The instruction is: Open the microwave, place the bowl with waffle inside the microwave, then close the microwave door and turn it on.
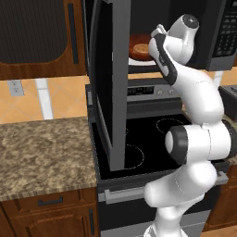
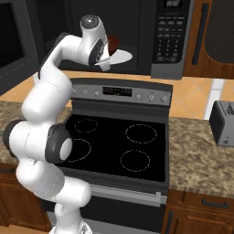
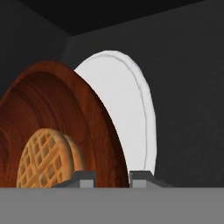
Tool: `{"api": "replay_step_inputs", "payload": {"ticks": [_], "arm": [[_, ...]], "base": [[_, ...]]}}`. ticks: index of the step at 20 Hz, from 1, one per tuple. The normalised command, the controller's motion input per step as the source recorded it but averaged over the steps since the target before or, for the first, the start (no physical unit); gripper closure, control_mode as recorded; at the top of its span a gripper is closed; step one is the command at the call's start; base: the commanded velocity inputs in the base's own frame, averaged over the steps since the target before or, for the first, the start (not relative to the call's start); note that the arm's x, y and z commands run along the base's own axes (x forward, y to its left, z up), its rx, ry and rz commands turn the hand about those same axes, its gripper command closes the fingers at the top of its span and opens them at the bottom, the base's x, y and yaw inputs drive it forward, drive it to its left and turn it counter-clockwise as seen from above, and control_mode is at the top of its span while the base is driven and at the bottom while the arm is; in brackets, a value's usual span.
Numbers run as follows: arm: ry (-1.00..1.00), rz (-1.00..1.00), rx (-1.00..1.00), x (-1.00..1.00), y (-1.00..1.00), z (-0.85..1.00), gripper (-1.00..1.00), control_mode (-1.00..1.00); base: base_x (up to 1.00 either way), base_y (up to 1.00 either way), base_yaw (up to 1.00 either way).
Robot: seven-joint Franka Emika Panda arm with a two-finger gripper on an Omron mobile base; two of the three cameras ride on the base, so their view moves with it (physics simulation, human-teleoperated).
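Note:
The microwave [image 2: 170, 36] stands open, its door [image 1: 110, 83] swung far out to the left over the stove. Inside, the reddish-brown bowl [image 3: 57, 109] holds the tan waffle [image 3: 41, 159] and sits over the white turntable [image 3: 131, 118]. In the left base view the bowl [image 1: 139, 50] rests on the turntable [image 1: 139, 63]. My gripper [image 3: 113, 178] reaches into the cavity, its two fingertips straddling the bowl's rim and pressed against it, shut on the bowl. From the right base view the gripper [image 2: 109, 49] hides most of the bowl [image 2: 113, 42].
The black-topped stove [image 2: 114, 146] lies below the microwave, with its control strip [image 2: 119, 91] behind. Granite counter [image 1: 41, 157] runs to the left, and a grey toaster [image 2: 224, 123] sits on the counter at right. Brown cabinets [image 1: 41, 32] flank the microwave.

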Motion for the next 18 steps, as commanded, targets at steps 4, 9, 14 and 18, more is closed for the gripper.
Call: {"api": "replay_step_inputs", "payload": {"ticks": [4, 9, 14, 18], "arm": [[0.00, -0.04, 0.00, 0.59, -0.06, -0.21, 1.00, -1.00], [-0.01, -0.04, 0.00, 0.35, -0.04, -0.18, -1.00, -1.00], [-0.19, -0.03, 0.05, -0.03, -0.10, -0.01, -1.00, -1.00], [-0.29, -0.01, 0.10, -0.18, -0.04, -0.07, -1.00, -1.00]], "base": [[0.00, 0.00, 0.00], [0.00, 0.00, 0.00], [0.00, 0.00, 0.00], [0.00, 0.00, 0.00]]}}
